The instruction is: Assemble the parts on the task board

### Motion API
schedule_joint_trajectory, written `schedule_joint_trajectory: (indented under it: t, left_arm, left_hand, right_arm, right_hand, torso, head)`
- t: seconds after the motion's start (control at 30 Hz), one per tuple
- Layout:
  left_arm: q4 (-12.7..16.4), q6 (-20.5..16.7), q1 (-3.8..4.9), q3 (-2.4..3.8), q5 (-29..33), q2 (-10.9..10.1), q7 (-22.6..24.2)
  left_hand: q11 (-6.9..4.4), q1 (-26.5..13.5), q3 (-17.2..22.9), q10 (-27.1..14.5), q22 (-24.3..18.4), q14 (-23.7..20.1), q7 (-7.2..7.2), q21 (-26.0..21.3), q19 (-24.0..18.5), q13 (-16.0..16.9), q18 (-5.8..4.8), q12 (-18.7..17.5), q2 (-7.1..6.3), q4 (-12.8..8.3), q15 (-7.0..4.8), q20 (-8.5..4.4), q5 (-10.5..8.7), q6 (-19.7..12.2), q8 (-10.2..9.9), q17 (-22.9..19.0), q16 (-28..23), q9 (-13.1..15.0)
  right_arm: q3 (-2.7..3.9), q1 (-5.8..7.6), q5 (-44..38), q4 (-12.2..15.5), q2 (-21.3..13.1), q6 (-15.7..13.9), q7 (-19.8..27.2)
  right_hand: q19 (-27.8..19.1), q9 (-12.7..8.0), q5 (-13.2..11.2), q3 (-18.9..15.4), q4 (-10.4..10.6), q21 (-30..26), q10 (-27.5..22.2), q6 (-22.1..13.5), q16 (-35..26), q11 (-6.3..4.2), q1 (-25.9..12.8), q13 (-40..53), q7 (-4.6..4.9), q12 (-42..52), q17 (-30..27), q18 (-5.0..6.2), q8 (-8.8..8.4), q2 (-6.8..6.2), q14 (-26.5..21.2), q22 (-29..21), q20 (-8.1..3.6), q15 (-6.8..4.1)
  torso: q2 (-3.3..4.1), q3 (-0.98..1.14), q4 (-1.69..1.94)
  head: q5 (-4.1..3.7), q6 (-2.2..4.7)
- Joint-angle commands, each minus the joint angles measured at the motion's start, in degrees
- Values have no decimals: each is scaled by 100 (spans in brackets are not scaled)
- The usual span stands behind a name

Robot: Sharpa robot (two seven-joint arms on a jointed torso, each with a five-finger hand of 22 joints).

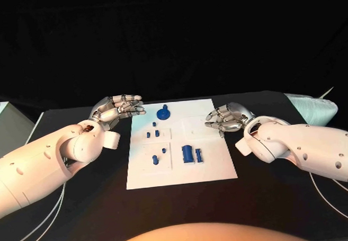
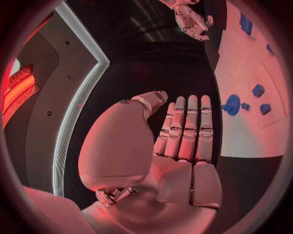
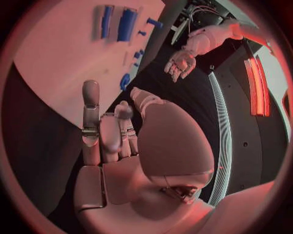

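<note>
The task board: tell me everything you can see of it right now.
The task board is a flat white rectangular plate lying on the black table, between the two hands. It looks rigid and matte, with shallow recessed outlines. Small blue parts sit on it: a round one at the far end, small pieces mid-board, two taller blocks nearer the robot. The right hand hovers at its right edge, the left hand just off its left; neither plainly touches it.

Lab test bench: black table (image 1: 284,201) lying under both hands, black backdrop hanging beyond them, white task board (image 1: 214,169) sitting between them, cables (image 1: 330,200) trailing beside the right arm.
</note>
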Motion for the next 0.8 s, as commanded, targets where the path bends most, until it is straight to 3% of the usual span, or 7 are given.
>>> schedule_joint_trajectory:
  t: [0.03,0.2,0.5,0.53,0.57,0.6,0.8]
  left_arm:
    - [-211,-443,-5,-12,217,149,510]
    - [-571,-783,-1,-31,312,392,776]
    - [-1122,-1022,4,-41,348,780,964]
    - [-1065,-783,1,-44,254,739,652]
    - [-1055,-797,7,-54,259,738,655]
    - [-1039,-820,18,-71,268,736,661]
    - [-767,-1205,198,-351,408,702,752]
  left_hand:
    - [134,-25,-42,-173,-111,-276,-222,-177,-51,-65,6,-44,-95,64,98,61,-55,-413,-262,-42,-238,-120]
    - [250,114,-359,-875,-479,-681,-230,-720,-426,-90,-3,-49,-23,107,274,243,-41,-388,-388,-224,-723,-242]
    - [247,203,-557,-1098,-675,-943,-126,-771,-651,-89,-94,-30,73,134,305,254,-26,-179,-384,-419,-900,-296]
    - [-803,-2307,-3122,-6591,-1081,-5793,-1008,-1129,-5176,-454,-1018,-396,1301,-779,-681,-1408,-1535,-4985,-1355,-2052,-1268,-1607]
    - [-803,-2360,-3122,-6591,-1081,-5793,-1008,-1129,-5176,-454,-1018,-396,1301,-779,-681,-1408,-1535,-4985,-1355,-2052,-1268,-1607]
    - [-803,-2521,-3122,-6591,-1081,-5793,-1008,-1129,-5176,-454,-1018,-396,1301,-779,-681,-1408,-1535,-4985,-1355,-2052,-1268,-1607]
    - [-803,-3689,-3122,-6591,-1081,-5793,-1008,-1129,-5176,-454,-1018,-396,1301,-779,-681,-1408,-1535,-4985,-1355,-2052,-1268,-1607]
  right_arm:
    - [26,9,1616,-454,151,-79,1453]
    - [64,-3,2211,-1142,422,107,1900]
    - [110,-22,2461,-1743,720,388,2276]
    - [104,-14,2131,-1676,680,110,1808]
    - [108,-17,2141,-1662,677,100,1814]
    - [115,-23,2157,-1639,671,83,1824]
    - [230,-109,2427,-1254,578,-200,1994]
  right_hand:
    - [-259,-39,-191,259,-93,-602,-646,-133,-1105,54,182,-890,88,-1206,-1022,54,24,-58,-645,-465,79,80]
    - [-1348,-376,-319,893,-211,-1476,-747,-337,-3667,344,212,-3245,288,-3056,-2716,53,-154,-249,-2051,-1779,417,439]
    - [-2159,-819,-313,1075,-470,-1479,-599,-287,-5699,585,-105,-5570,394,-4051,-4024,79,-526,-174,-2335,-4462,933,828]
    - [-7511,-3374,-898,-2130,-1139,-1832,-2407,-5307,-7113,-309,-2404,-6782,-765,-4692,-6628,-982,-1416,1112,-7964,-6396,-441,126]
    - [-7511,-3374,-898,-2130,-1139,-1832,-2465,-5307,-7113,-309,-2519,-6782,-765,-4692,-6628,-982,-1416,1112,-7964,-6396,-441,126]
    - [-7511,-3374,-898,-2130,-1139,-1832,-6577,-5307,-7113,-309,-2693,-6782,-765,-4692,-6628,-982,-1416,1112,-7964,-6396,-441,126]
    - [-7511,-3374,-898,-2130,-1139,-1832,-6577,-5307,-7113,-309,-3810,-6782,-765,-4692,-6628,-982,-1416,1112,-7964,-6396,-441,126]
  torso:
    - [-113,-74,-2]
    - [-189,-124,-5]
    - [-263,-86,2]
    - [-229,-104,4]
    - [-230,-103,6]
    - [-234,-102,10]
    - [-287,-79,77]
  head:
    - [-5,164]
    - [17,390]
    - [114,675]
    - [81,585]
    - [79,592]
    - [76,604]
    - [28,796]
